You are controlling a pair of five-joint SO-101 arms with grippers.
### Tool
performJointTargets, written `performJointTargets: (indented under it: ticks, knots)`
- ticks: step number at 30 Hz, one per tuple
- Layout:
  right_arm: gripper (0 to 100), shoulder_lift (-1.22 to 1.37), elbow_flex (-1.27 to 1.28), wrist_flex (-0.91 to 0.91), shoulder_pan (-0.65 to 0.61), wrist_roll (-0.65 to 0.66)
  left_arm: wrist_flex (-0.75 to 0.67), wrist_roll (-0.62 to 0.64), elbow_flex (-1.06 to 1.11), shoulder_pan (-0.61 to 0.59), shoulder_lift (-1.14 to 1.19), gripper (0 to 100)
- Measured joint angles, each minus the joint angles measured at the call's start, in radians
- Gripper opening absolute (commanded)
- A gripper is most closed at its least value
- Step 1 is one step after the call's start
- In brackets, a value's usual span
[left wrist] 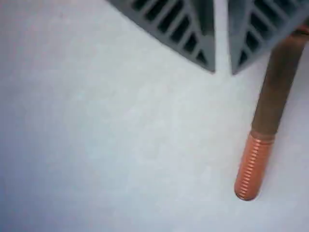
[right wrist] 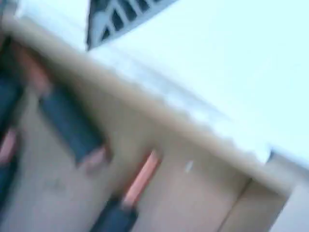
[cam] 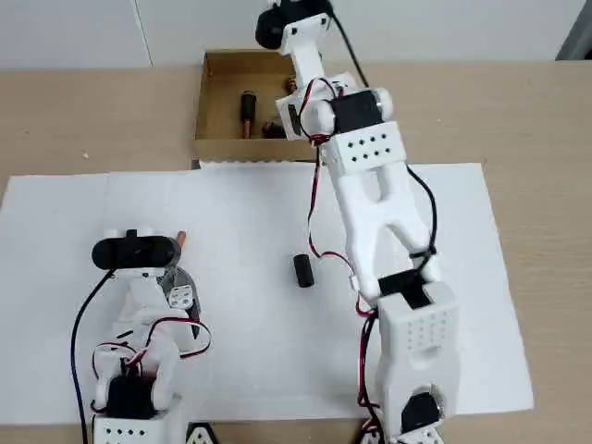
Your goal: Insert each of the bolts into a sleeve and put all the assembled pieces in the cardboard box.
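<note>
Your left gripper is closed, empty, beside the bolt.
Right gripper over the cardboard box: you cannot tell.

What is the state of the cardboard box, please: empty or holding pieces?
Holding pieces: at least two sleeved bolts lie inside the cardboard box.

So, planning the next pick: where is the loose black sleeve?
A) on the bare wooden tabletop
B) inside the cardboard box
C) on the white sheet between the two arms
C: the sleeve lies on the white sheet, outside the cardboard box.
</note>
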Motion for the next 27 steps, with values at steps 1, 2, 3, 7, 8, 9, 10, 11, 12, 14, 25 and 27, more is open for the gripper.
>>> performJointTargets:
  ticks: [1, 2, 3, 7, 8, 9, 10, 11, 12, 14, 25, 27]
  knots:
    - [21.2, -0.017, 0.0, 0.026, -0.005, -0.003, 0.0, 0.0, 0.0, 0.0, 0.0, 1]
    - [21.2, -0.032, 0.0, 0.052, -0.008, -0.005, 0.0, 0.0, 0.0, 0.0, 0.0, 1]
    - [21.2, -0.046, 0.0, 0.081, -0.012, -0.006, 0.0, 0.0, 0.0, 0.0, 0.0, 1]
    - [21.2, -0.091, 0.0, 0.192, -0.015, -0.006, 0.0, 0.0, 0.0, 0.0, 0.0, 1]
    - [21.2, -0.103, 0.0, 0.221, -0.015, -0.009, 0.0, 0.0, 0.0, 0.0, 0.0, 1]
    - [21.2, -0.115, 0.0, 0.25, -0.014, -0.009, 0.0, 0.0, 0.0, 0.0, 0.0, 1]
    - [21.2, -0.127, 0.0, 0.278, -0.014, -0.009, 0.0, 0.0, 0.0, 0.0, 0.0, 1]
    - [21.2, -0.141, 0.0, 0.301, -0.014, -0.009, 0.0, 0.0, 0.0, 0.0, 0.0, 1]
    - [21.2, -0.155, 0.0, 0.316, -0.014, -0.009, 0.0, 0.0, 0.0, 0.0, 0.0, 1]
    - [21.2, -0.183, 0.0, 0.33, -0.015, -0.009, 0.0, 0.0, 0.0, 0.0, 0.0, 1]
    - [21.2, -0.46, 0.242, 0.334, -0.015, -0.009, 0.0, 0.0, 0.0, 0.0, 0.0, 1]
    - [21.2, -0.529, 0.339, 0.334, -0.015, -0.009, 0.0, 0.0, 0.0, 0.0, 0.0, 1]
